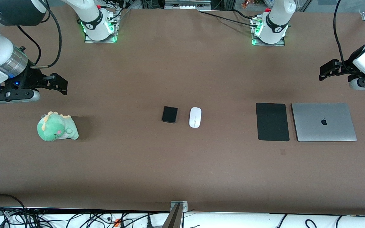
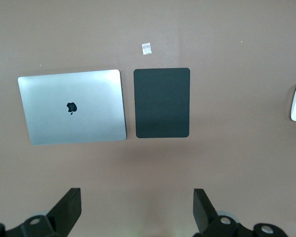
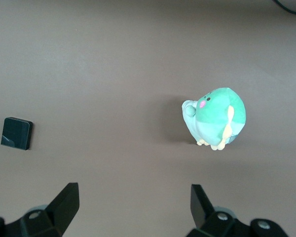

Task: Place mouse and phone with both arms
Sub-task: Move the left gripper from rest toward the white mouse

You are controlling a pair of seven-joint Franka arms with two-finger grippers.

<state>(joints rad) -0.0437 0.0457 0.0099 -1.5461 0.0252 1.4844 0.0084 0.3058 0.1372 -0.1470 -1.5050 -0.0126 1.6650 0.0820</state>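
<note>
White glossy plastic marks the mouse [image 1: 195, 117], which I see lying flat near the middle of the brown table [image 1: 182, 171], its long axis running from the robots' bases toward the front camera, its grey centre line along that same axis. I see the phone [image 1: 169, 114] just beside it toward the right arm's end of the table, apart from it with a narrow strip of table between the 2; its long axis runs nearly parallel to the mouse's, tilted slightly. I read the left gripper [image 1: 325, 70] hanging in the air over bare table at the left arm's end, with its 2 fingers [image 2: 67, 206] spread wide and nothing between them. The right gripper [image 1: 58, 84] hangs over bare table at the right arm's end, fingers [image 3: 68, 201] likewise spread and empty. A flat black mouse pad [image 1: 272, 121] and a closed silver laptop [image 1: 323, 122] lie side by side toward the left arm's end, the pad closer to the mouse. A green plush dinosaur [image 1: 57, 127] sits toward the right arm's end.
</note>
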